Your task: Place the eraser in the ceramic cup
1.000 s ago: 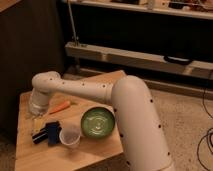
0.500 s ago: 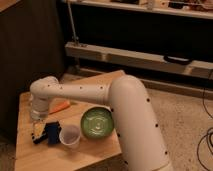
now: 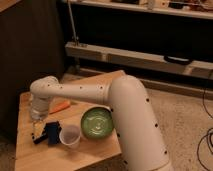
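The claw (image 3: 38, 129) is hanging right at the eraser (image 3: 51, 133), just beside the ceramic cup (image 3: 70, 136) on the surface (image 3: 92, 149); whether it's pinching, cannot tell.

The gripper (image 3: 37, 128) hangs low over the tabletop's (image 3: 33, 156) left side, just beside the eraser (image 3: 51, 133) — whether they touch cannot be told. The arm (image 3: 127, 107) covers the tabletop's right edge and runs off the bottom edge — its base is unseen.
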Tool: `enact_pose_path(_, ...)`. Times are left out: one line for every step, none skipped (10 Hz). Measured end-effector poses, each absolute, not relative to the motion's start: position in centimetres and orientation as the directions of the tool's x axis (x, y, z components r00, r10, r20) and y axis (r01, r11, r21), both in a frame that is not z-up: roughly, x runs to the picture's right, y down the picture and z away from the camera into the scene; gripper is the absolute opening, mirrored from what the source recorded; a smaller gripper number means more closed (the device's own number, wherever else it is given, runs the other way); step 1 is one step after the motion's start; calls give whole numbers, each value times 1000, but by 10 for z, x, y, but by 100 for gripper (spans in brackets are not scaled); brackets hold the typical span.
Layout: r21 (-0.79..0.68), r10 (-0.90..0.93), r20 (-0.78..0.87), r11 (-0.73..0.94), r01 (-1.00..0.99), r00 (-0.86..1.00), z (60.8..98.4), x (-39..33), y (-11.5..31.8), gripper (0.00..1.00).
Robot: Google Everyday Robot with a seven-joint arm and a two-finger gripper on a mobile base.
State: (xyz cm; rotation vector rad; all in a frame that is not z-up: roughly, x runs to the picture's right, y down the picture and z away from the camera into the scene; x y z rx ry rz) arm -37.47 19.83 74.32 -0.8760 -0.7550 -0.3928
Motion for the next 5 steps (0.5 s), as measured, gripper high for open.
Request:
enact_pose_path(-515, -32, 755, 590, 622, 655, 751, -375, 208, 66)
enact_pose_path(-498, -50, 766, 583, 642, 641, 756, -374, 217, 66)
enact_pose_path(-488, -61, 772, 580, 652, 633, 757, -373, 221, 66)
enact_pose_path(-479, -77, 773, 581, 658, 630, 758, -367, 223, 66)
enact_pose_path(-467, -105, 770, 579, 669, 629, 756, -365, 227, 66)
